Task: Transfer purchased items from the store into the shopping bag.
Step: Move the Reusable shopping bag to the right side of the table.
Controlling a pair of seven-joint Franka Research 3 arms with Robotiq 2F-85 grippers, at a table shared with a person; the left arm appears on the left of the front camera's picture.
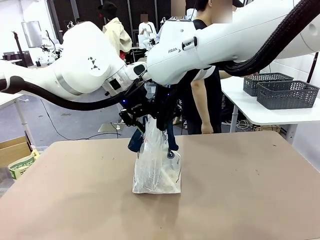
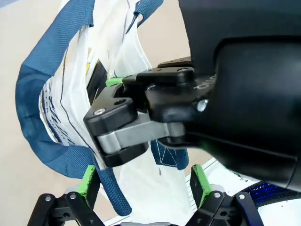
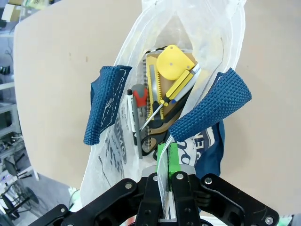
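Closest to the lens, the right gripper [image 3: 167,153] was closed, its green pads pinching the thin upper rim of the shopping bag [image 3: 214,33]. With the bag's mouth spread wide, its two navy handles [image 3: 107,101] hung one to each side of the opening. Inside lay the purchased items: a round yellow piece [image 3: 174,63], a yellow-handled screwdriver [image 3: 176,87] and a dark pen-like item [image 3: 133,117], all against a brownish card backing. How many items there were could not be established.

At the bag's other side, the left gripper [image 2: 143,181] was open, pads wide apart, with a navy strap and white plastic between them. Whether either pad touched the bag could not be determined.

Seen from the front, the bag stood upright on the table [image 1: 250,190], midway between its left and right edges, with both grippers directly above it. One person [image 1: 202,100] in dark clothing stood at the far edge behind the arms. Beyond the table's right edge, a dark grey lattice basket [image 1: 287,94] sat on a white side table [image 1: 250,112], with a second basket [image 1: 266,81] just behind it.
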